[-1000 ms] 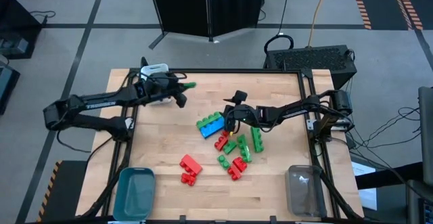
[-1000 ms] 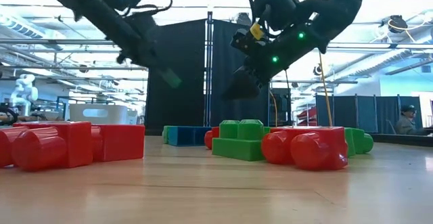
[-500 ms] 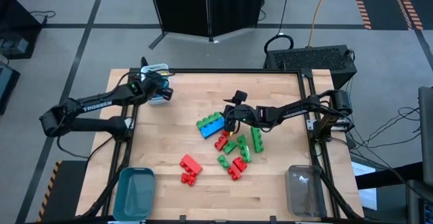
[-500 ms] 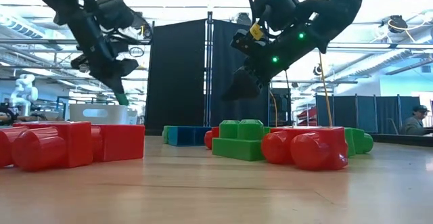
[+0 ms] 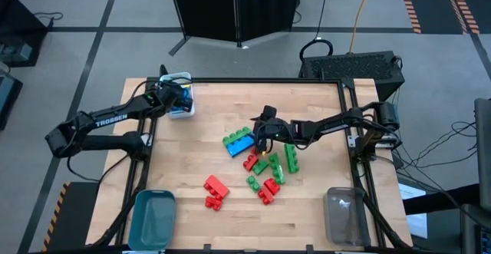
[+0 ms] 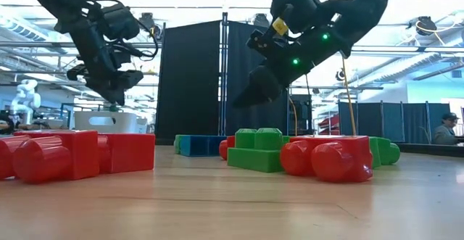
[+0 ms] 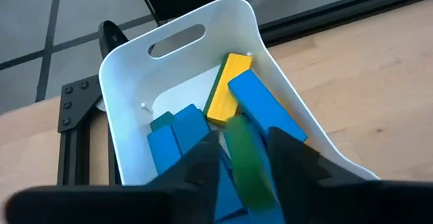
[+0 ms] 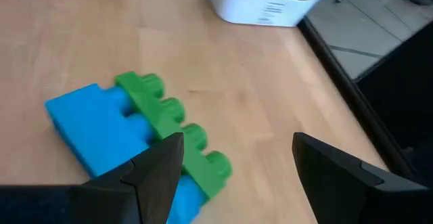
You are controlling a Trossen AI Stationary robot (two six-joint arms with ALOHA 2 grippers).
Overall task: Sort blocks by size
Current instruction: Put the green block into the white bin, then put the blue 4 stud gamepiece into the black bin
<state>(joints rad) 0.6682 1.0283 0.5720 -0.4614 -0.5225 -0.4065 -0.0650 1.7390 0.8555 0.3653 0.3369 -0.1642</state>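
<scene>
1. The left end effector (image 7: 238, 158) hung over the white bin (image 7: 128, 82) at the table's (image 5: 322, 108) far left corner, evidently so that a thin bar could join others of its size
2. Its fingers were opening to release a thin green block (image 7: 247, 160) just above the blue and yellow blocks (image 7: 229, 88) lying in that bin
3. The right end effector (image 8: 237, 160) hovered over the heap of blocks (image 5: 265, 166) in the middle of the table, probably lining up the next pick
4. Its fingers stood wide apart and empty, a green bar (image 8: 172, 126) stuck on a blue brick (image 8: 101, 132) just ahead of them
5. Two red blocks (image 5: 215, 191) lay apart, nearer the teal bin (image 5: 153, 217)
</scene>
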